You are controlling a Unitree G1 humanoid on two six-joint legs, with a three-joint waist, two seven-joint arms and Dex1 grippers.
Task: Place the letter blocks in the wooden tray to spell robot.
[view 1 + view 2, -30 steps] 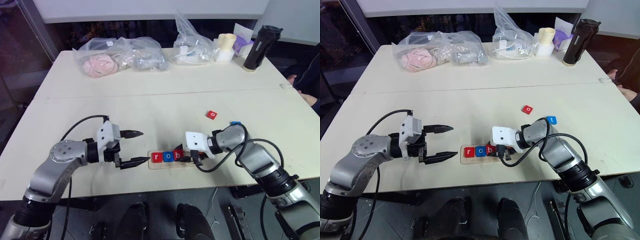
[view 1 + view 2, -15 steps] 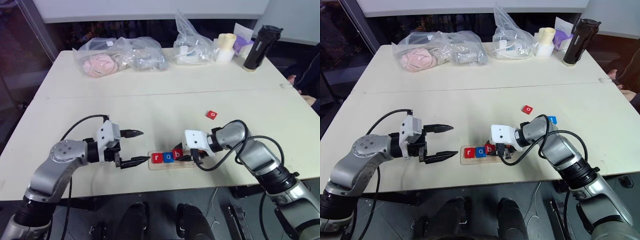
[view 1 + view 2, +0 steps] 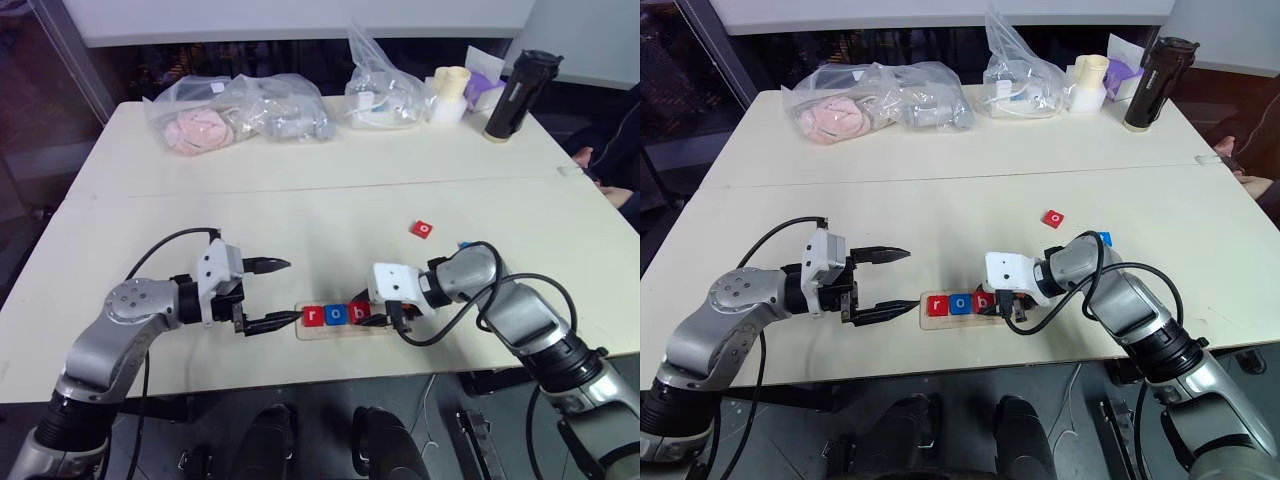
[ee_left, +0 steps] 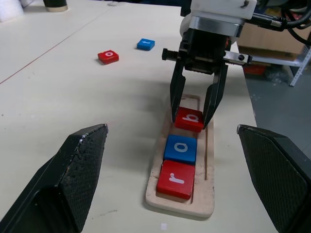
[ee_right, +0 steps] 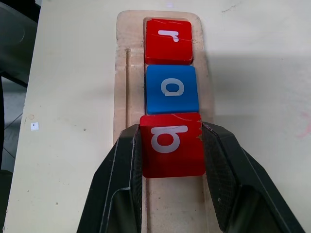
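The right gripper (image 4: 193,112) is clamped on the red b (image 5: 172,144) in the tray (image 4: 210,201), just beside the blue o (image 5: 172,89) and red r (image 5: 168,41); the left gripper (image 3: 278,293) gapes wide and empty off the tray's r end; a red o (image 3: 423,229) and a blue tile (image 4: 146,44) lie beyond the tray.

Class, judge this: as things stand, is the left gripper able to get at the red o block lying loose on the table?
Probably yes: the red o block lies off to the side of the right gripper, which is shut on the b block, not blocking the open left gripper.
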